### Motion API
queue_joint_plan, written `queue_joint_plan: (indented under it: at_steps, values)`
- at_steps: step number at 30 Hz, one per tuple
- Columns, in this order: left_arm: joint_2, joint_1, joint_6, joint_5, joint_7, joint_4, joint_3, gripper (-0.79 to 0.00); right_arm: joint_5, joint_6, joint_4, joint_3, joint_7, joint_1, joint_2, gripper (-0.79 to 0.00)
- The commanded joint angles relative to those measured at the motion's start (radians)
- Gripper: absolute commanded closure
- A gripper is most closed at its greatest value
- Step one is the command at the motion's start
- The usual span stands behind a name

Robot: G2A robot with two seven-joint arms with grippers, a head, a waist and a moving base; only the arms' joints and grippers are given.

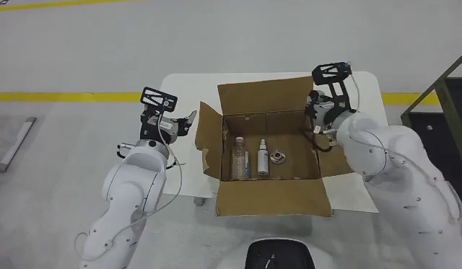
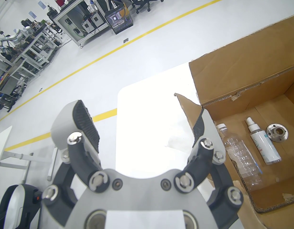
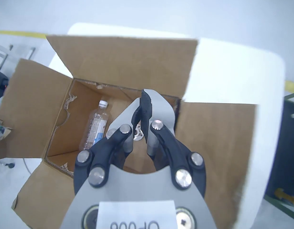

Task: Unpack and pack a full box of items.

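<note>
1. Top view: box [image 1: 263, 122] on the table [image 1: 184, 89], all four flaps [image 1: 274, 197] folded outward, probably to leave the opening free for reaching in from above.
2. Side by side on the box floor: bottle [image 1: 239, 157], spray bottle [image 1: 263, 159], flange [image 1: 279, 155]; none taken out yet, so seemingly early in the unpacking.
3. Bottle and spray bottle lying flat, long axes parallel, running from near wall to far wall, cap and nozzle toward the far wall; flange flat, bore facing up.
4. Left end effector [image 2: 142, 120] spread wide and empty, over the table just outside the left flap; likely held ready for a pick.
5. Right end effector [image 3: 144, 107] pinched closed on nothing, above the box's right side, near the flange.
6. Both bottles probably best gripped across the narrow width, square to the long axis.
</note>
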Motion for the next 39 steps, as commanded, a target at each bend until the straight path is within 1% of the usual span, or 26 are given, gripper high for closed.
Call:
queue_joint_plan:
  at_steps: [1, 4, 6, 16, 17, 19, 21, 24, 26, 29, 30, 32, 34, 37, 39]
  values:
    - [0.000, 0.000, 0.000, 0.000, 0.000, 0.000, 0.000, -0.785, 0.014, -0.054, -0.073, 0.107, -0.021, -0.072, 0.010, 0.000]
    - [0.000, 0.000, 0.000, 0.000, 0.000, 0.000, 0.000, -0.785, 0.090, -0.130, -0.098, 0.218, -0.045, -0.150, 0.020, 0.000]
    - [0.000, 0.000, 0.000, 0.000, 0.000, 0.000, 0.000, -0.785, 0.193, -0.145, -0.077, 0.269, -0.047, -0.183, 0.020, 0.000]
    - [0.000, 0.000, 0.000, 0.000, 0.000, 0.000, 0.000, -0.785, 0.193, -0.145, -0.077, 0.269, -0.047, -0.183, 0.020, 0.000]
    - [0.000, 0.000, 0.000, 0.000, 0.000, 0.000, 0.000, -0.785, 0.171, -0.153, -0.073, 0.266, -0.068, -0.195, 0.021, 0.000]
    - [0.000, 0.000, 0.000, 0.000, 0.000, 0.000, 0.000, -0.785, 0.182, -0.149, -0.071, 0.268, -0.128, -0.221, 0.019, 0.000]
    - [0.000, 0.000, 0.000, 0.000, 0.000, 0.000, 0.000, -0.785, 0.193, -0.143, -0.065, 0.297, -0.231, -0.241, 0.018, 0.000]
    - [0.000, 0.000, 0.000, 0.000, 0.000, 0.000, 0.000, -0.785, 0.222, -0.161, -0.035, 0.362, -0.366, -0.276, 0.018, 0.000]
    - [0.000, 0.000, 0.000, 0.000, 0.000, 0.000, 0.000, -0.785, 0.214, -0.184, 0.002, 0.412, -0.449, -0.304, 0.020, 0.000]
    - [0.000, 0.000, 0.000, 0.000, 0.000, 0.000, 0.000, -0.785, 0.217, -0.205, 0.095, 0.473, -0.548, -0.341, 0.021, 0.000]
    - [0.000, 0.000, 0.000, 0.000, 0.000, 0.000, 0.000, -0.785, 0.187, -0.203, 0.135, 0.484, -0.577, -0.352, 0.023, 0.000]
    - [0.000, 0.000, 0.000, 0.000, 0.000, 0.000, 0.000, -0.785, 0.170, -0.240, 0.199, 0.474, -0.634, -0.371, 0.022, 0.000]
    - [0.000, 0.000, 0.000, 0.000, 0.000, 0.000, 0.000, -0.785, 0.098, -0.253, 0.270, 0.446, -0.671, -0.382, 0.023, 0.000]
    - [0.000, 0.000, 0.000, 0.000, 0.000, 0.000, 0.000, -0.785, 0.130, -0.274, 0.336, 0.378, -0.694, -0.374, 0.015, 0.000]
    - [0.000, 0.000, 0.000, 0.000, 0.000, 0.000, 0.000, -0.785, 0.173, -0.305, 0.356, 0.330, -0.696, -0.362, 0.010, 0.000]
